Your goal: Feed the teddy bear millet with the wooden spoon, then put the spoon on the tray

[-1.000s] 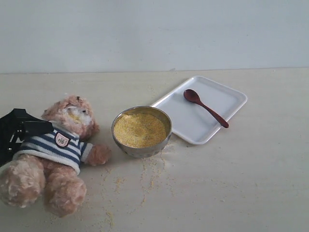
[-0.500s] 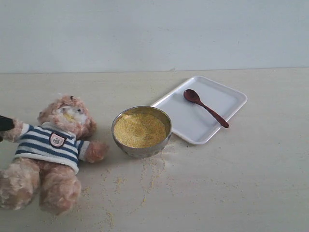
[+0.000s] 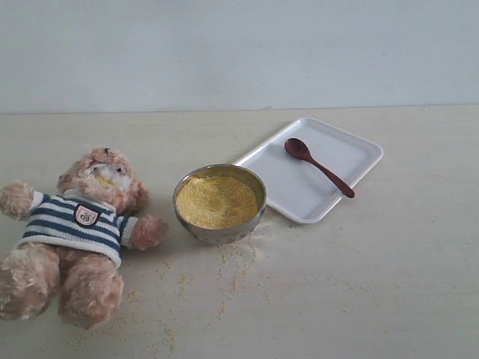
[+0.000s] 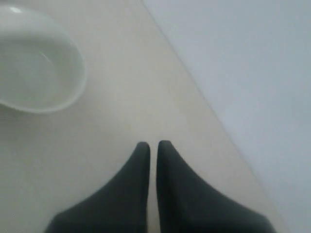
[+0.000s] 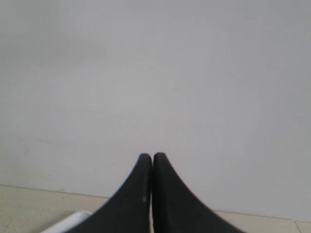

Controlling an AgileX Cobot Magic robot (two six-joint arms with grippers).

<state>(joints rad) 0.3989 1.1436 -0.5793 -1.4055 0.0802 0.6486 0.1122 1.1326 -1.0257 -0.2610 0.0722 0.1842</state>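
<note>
The teddy bear (image 3: 78, 224) lies on its back at the left of the table, with yellow grains on its muzzle. Beside it stands the steel bowl (image 3: 221, 233), heaped with millet (image 3: 217, 200). The wooden spoon (image 3: 318, 167) lies on the white tray (image 3: 296, 198) at the right. Neither gripper shows in the exterior view. My left gripper (image 4: 152, 144) hangs shut over bare tabletop with nothing between its fingers, and a blurred white rounded dish lies ahead of it. My right gripper (image 5: 152, 156) is shut and empty, facing the wall.
Loose millet specks (image 3: 232, 277) are scattered on the table in front of the bowl and near the bear's legs. A pale wall (image 3: 239, 52) runs along the table's far edge. A white edge (image 5: 73, 217) shows low in the right wrist view.
The left gripper, which was at the bear's shoulder a second ago, has withdrawn left out of the exterior view. The bear has shifted slightly left, and its near arm is now uncovered.
</note>
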